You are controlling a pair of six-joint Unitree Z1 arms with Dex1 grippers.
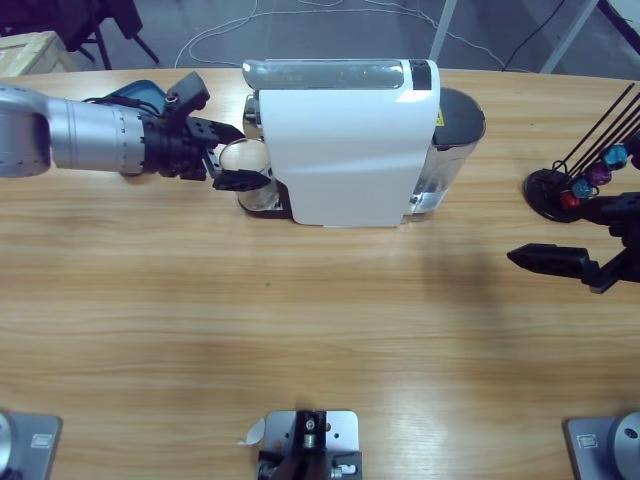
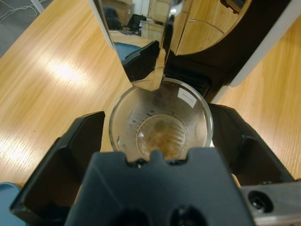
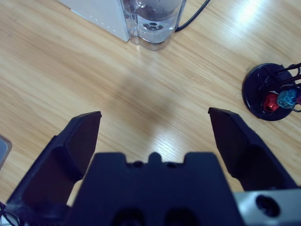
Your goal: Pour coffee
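A white coffee machine [image 1: 345, 140] stands at the table's far middle. A glass cup [image 1: 245, 160] sits at its left end, right under the chrome spout [image 2: 150, 52]. A thin brownish film covers the bottom of the glass cup [image 2: 160, 134]. My left gripper [image 1: 238, 157] comes in from the left and is open, one black jaw on each side of the glass and close to its wall, as the left wrist view shows [image 2: 157, 117]. My right gripper [image 1: 545, 232] hovers at the right edge, open and holding nothing [image 3: 155, 113].
A black capsule stand [image 1: 565, 190] with red, blue and purple capsules is at the far right [image 3: 273, 94]. The machine's clear water tank [image 1: 455, 130] faces the right side [image 3: 153, 23], with a black cord [image 3: 193, 16] behind it. A blue object [image 1: 135, 95] lies behind the left arm.
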